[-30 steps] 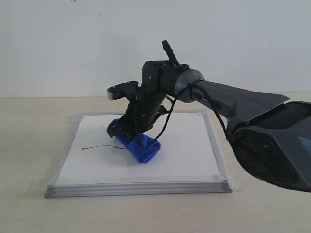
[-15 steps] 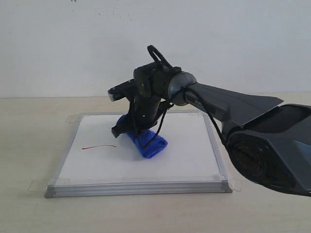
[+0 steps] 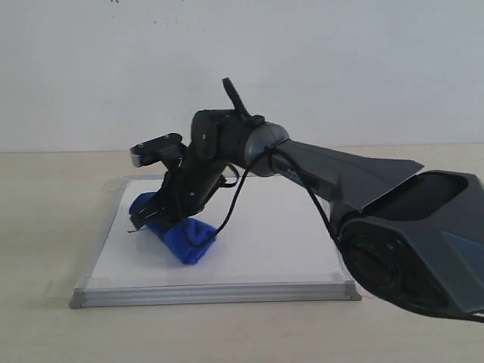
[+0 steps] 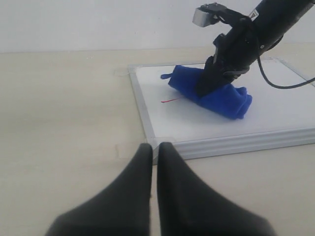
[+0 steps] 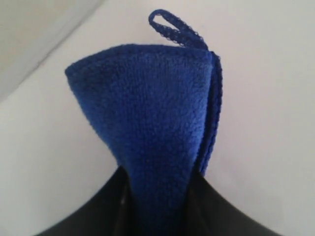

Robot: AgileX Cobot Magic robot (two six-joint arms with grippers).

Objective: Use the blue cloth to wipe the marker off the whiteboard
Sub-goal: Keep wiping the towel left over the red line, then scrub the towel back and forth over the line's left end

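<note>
Cloth work sits on the left half of the whiteboard (image 3: 257,249) in the exterior view. My right jaws are clamped narrowly on the blue cloth (image 3: 181,240), pressing the rolled bundle onto the board left of frame centre. A short red stub of the marker (image 4: 169,100) shows just beside the cloth's edge. My left jaws are closed together, empty, above the bench (image 4: 59,108) near the board's front rim.
</note>
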